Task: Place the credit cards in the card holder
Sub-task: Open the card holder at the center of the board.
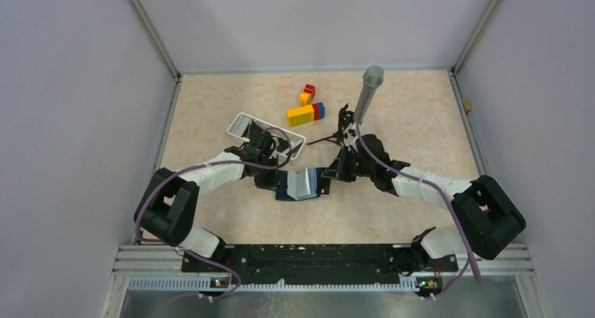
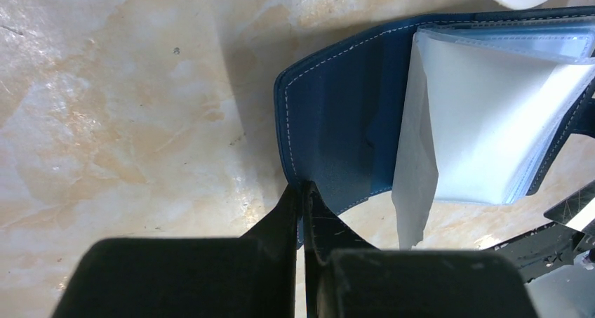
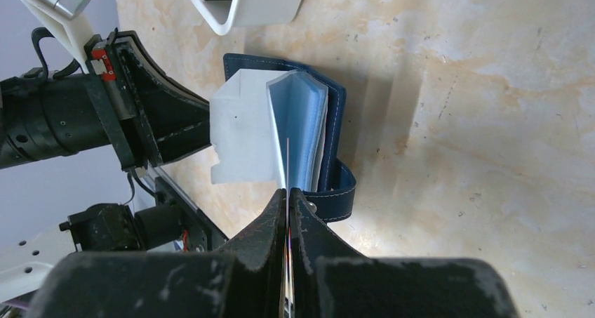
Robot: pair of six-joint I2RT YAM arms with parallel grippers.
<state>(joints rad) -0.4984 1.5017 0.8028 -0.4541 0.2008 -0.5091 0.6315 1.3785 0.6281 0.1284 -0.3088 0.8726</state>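
- One credit card (image 3: 288,165) shows edge-on as a thin line, pinched between the closed fingers of the right claw (image 3: 289,191). Its far edge reaches in among the clear sleeves (image 3: 300,121) of the card holder (image 3: 335,114).
- That card holder lies open on the table (image 1: 421,121) with its navy cover down and the sleeves fanned upward, midway between the two claws.
- Left claw (image 2: 303,189) is clamped together on the stitched edge of the cover, pinning that flap flat.
- The step in hand, as I judge it, is sliding the card into one sleeve.
  - Keep the card in line with the sleeve's mouth and push slowly and straight.
  - Hold firm with the left claw so the holder does not skid.
  - A tilted card would likely catch on a sleeve edge or slip between two sleeves.
- I cannot tell whether the card sits inside a pocket or only between sleeves.
- Just beyond the holder stands a white tray (image 3: 231,20) with something dark inside, likely another card.
- Farther off on the table are toy bricks (image 1: 305,113) and a grey tube (image 1: 368,93).
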